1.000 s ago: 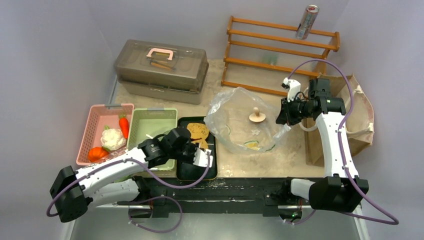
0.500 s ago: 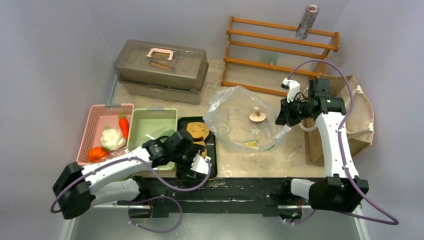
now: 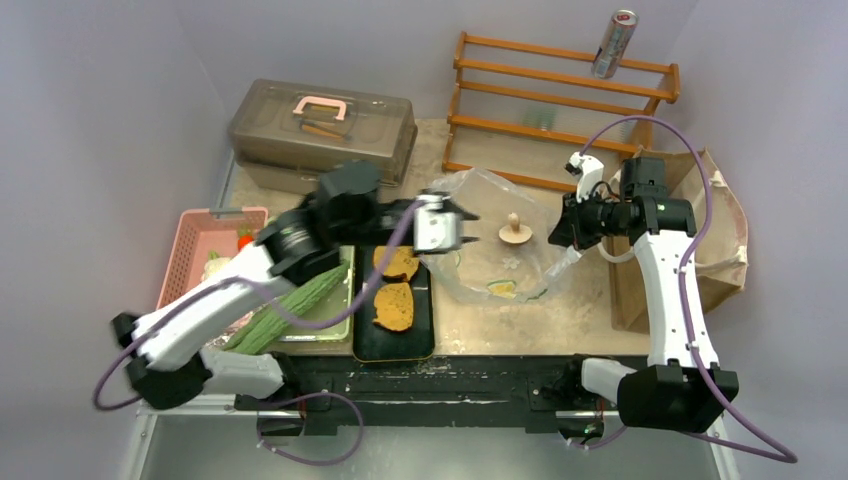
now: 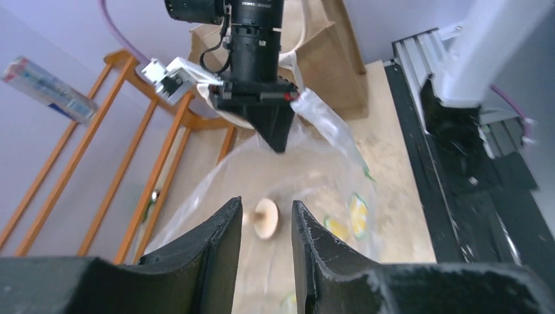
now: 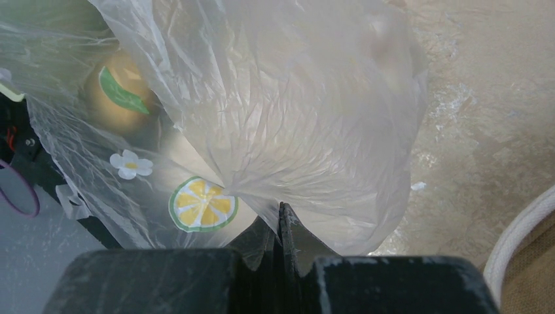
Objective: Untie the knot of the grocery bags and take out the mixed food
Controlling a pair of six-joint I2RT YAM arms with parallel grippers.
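Left arm (image 3: 250,275): it has swung off the black tray (image 3: 395,342) since a second ago and now reaches across to the plastic bag's mouth. You look to be going in for the next piece.
Paper bag (image 3: 722,250): stiff, brown and tall, with white loop handles. It stands at your far right and nobody is on it yet.
Plastic bag (image 3: 490,193): thin, clear and crinkly, printed with lemon slices and flowers, lying mid-table with its mouth held up.
Cucumber (image 3: 287,312): long, green and bumpy, out of the bag and lying in the green basket.
Toast (image 3: 393,306): two flat brown slices, both lying free on the tray now that your arm has gone.
Left gripper (image 3: 462,226): fingers part spread with nothing between them, lined up on the mushroom.
Right gripper (image 5: 281,230): unchanged, pressed together on a pinch of bag film.
Mushroom (image 4: 265,220): small, pale, with a round cap, inside the plastic bag.
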